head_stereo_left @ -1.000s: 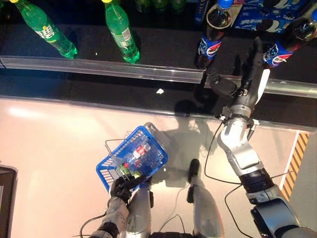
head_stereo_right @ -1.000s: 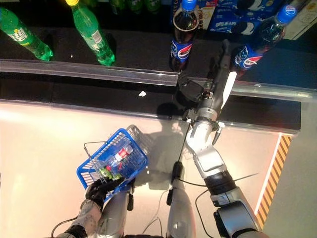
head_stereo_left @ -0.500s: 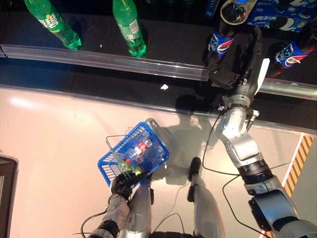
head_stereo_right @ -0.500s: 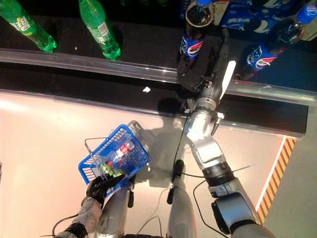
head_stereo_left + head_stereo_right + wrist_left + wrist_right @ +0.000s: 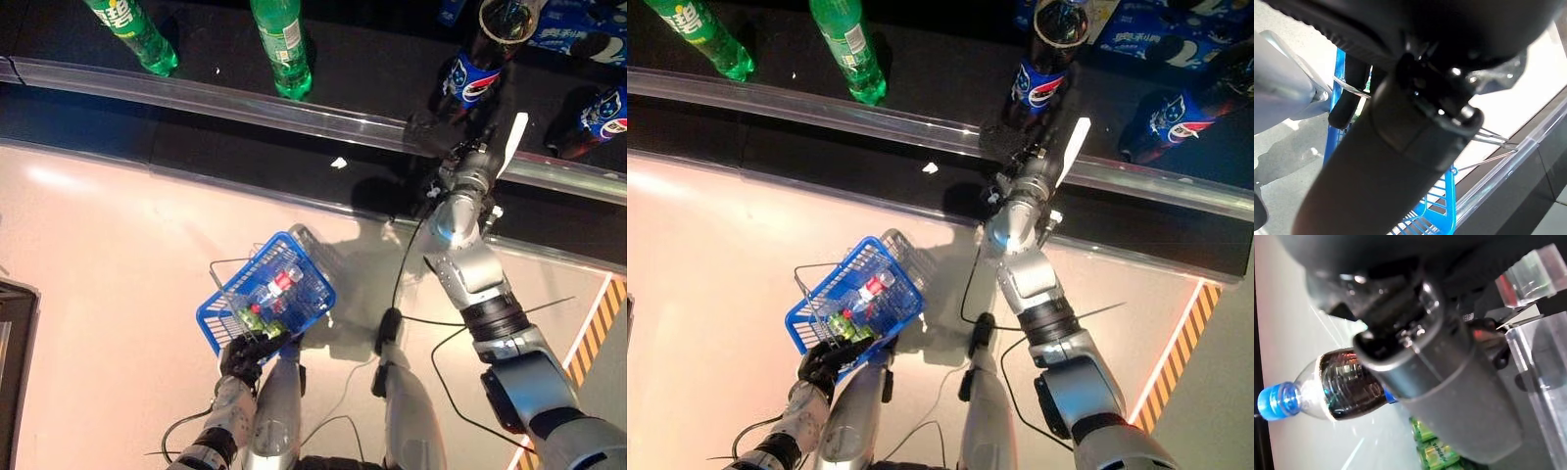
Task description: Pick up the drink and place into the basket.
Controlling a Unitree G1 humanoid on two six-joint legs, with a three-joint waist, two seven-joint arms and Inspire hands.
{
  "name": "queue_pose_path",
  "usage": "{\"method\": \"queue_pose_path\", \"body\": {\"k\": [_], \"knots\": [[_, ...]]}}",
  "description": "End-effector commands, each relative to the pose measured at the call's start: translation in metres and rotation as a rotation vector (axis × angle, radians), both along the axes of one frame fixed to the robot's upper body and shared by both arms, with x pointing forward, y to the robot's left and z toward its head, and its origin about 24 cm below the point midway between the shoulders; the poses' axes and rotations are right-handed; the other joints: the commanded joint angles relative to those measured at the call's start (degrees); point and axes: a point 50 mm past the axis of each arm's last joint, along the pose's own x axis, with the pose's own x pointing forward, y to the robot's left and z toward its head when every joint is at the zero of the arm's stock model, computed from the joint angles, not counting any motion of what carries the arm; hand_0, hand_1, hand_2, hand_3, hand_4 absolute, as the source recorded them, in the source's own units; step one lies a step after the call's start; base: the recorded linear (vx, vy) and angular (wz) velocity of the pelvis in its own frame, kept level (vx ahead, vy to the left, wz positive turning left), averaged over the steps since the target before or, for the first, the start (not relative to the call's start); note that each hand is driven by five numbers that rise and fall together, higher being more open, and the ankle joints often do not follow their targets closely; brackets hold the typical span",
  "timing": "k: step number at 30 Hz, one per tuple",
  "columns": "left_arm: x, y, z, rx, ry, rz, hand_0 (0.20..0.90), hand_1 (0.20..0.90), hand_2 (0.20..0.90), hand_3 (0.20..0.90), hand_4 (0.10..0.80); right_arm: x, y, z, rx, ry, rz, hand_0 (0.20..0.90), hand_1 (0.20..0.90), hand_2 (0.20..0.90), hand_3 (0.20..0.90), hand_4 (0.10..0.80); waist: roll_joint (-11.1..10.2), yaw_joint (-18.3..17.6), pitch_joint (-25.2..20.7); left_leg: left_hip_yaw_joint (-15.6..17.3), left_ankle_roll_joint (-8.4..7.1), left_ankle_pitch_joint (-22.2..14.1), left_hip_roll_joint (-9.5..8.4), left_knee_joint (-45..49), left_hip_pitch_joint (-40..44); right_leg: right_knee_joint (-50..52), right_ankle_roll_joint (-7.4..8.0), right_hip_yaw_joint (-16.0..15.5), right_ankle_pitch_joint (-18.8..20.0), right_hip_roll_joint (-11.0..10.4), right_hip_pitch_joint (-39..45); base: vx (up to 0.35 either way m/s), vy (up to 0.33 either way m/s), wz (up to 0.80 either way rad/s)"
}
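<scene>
Left hand [image 5: 245, 358], lower left of the frame, is curled round the wire handle of the blue plastic basket [image 5: 266, 305], which already carries small bottles. At upper right the right hand [image 5: 1019, 137] reaches the dark cola bottle with the blue cap [image 5: 1042, 54] on the black shelf [image 5: 931, 88]; whether its fingers grasp it I cannot tell. A loose hold could tip the bottle against the clear shelf rail [image 5: 911, 122]
</scene>
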Motion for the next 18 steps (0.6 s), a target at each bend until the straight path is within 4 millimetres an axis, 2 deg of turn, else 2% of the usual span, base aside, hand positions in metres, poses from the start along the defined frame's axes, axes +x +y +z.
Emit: {"method": "queue_pose_path", "body": {"k": [1,8,18], "knots": [[-0.012,0.011,0.004,0.022,-0.075,0.025,0.3,0.3,0.3,0.2,0.1,-0.018,-0.005,0.074,0.008,-0.294,-0.025,0.9,0.9,0.9,0.9,0.8,0.5,0.9,-0.7,-3.1,3.31,1.3,-2.41,5.9,-5.6,6.2,-0.77,1.9,-4.3,-0.8,-0.4,0.022,0.006,0.04],[-0.007,0.012,0.009,0.024,-0.086,0.03,0.3,0.3,0.3,0.2,0.1,-0.019,-0.008,0.095,-0.004,-0.332,-0.068,0.9,0.9,0.9,0.9,0.8,0.3,1.5,-0.7,-3.5,3.39,1.5,-2.71,6.2,-7.8,6.3,-0.56,2.0,-4.0,-0.6,-2.3,0.001,0.004,0.08],[-0.006,0.014,0.011,0.018,-0.085,0.027,0.3,0.3,0.3,0.2,0.1,-0.018,-0.019,0.111,-0.017,-0.362,-0.13,0.9,0.9,0.9,0.9,0.8,-0.3,2.2,-0.7,-4.0,3.47,1.7,-2.71,6.4,-9.7,6.4,-0.41,1.5,-3.9,-0.3,-3.6,-0.002,-0.005,0.02]]}}
